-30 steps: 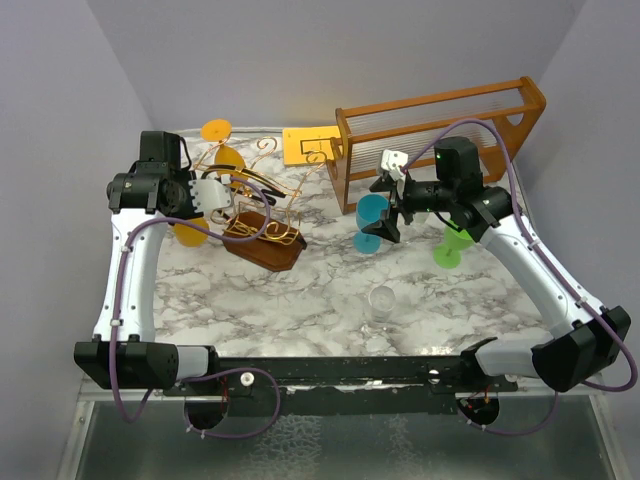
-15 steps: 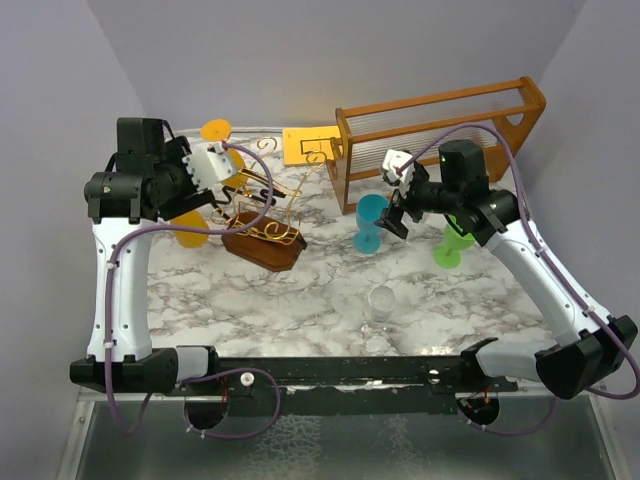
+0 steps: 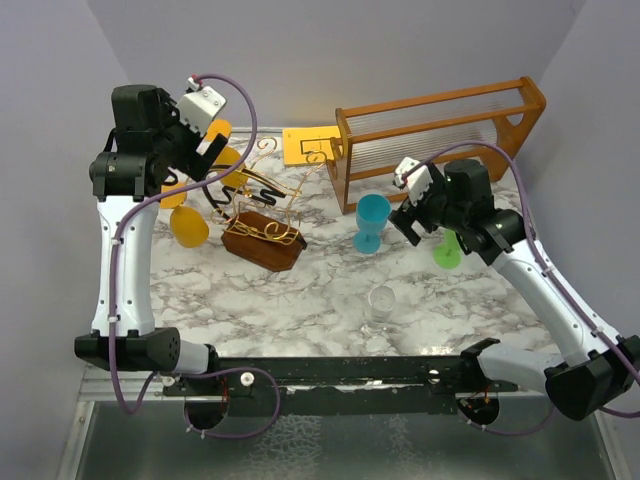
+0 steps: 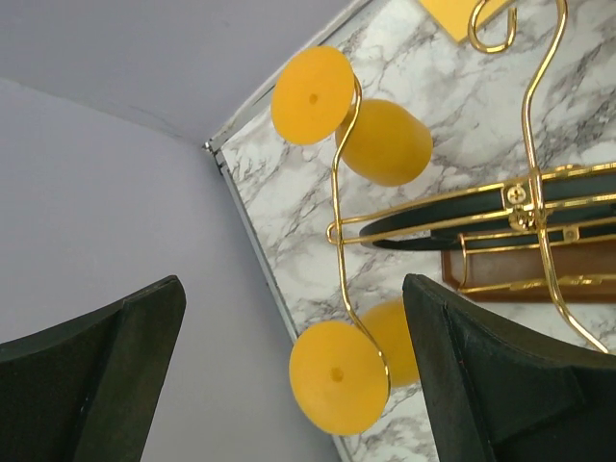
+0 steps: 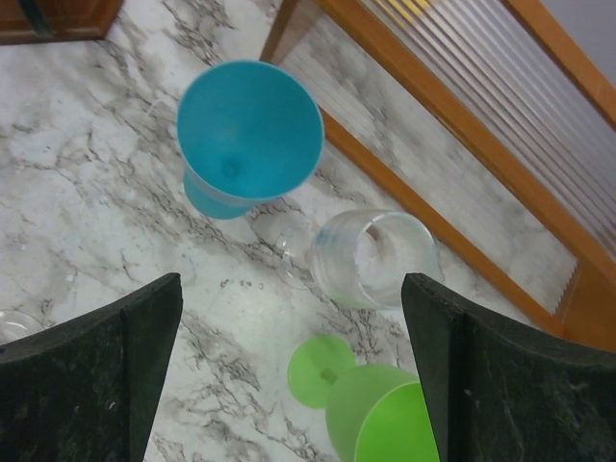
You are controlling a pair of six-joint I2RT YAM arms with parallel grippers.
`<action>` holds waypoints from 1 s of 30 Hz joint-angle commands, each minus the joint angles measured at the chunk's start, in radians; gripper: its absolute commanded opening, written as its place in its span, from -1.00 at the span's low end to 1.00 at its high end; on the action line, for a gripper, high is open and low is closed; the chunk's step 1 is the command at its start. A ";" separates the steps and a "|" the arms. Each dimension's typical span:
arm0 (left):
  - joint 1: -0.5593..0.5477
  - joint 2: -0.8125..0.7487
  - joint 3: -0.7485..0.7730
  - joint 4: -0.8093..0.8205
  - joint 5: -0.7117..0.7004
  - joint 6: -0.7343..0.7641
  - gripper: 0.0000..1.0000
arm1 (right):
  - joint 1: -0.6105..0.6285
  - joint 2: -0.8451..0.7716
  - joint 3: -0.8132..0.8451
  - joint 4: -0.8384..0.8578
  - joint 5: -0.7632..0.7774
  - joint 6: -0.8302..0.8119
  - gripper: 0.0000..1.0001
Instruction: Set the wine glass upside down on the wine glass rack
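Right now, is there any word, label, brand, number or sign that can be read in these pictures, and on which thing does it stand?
None can be read.
The yellow card beside the wooden frame bears dark marks, too small to tell if they are writing.
The wine glass rack and the wooden frame show no lettering.

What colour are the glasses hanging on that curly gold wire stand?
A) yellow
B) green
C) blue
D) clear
A: the gold wire rack holds a yellow glass and a second yellow glass by their feet; the blue glass and green glass are off it.
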 commanded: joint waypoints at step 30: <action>-0.004 0.100 0.115 0.039 0.125 -0.114 0.98 | -0.152 0.239 0.233 -0.013 -0.086 0.183 0.20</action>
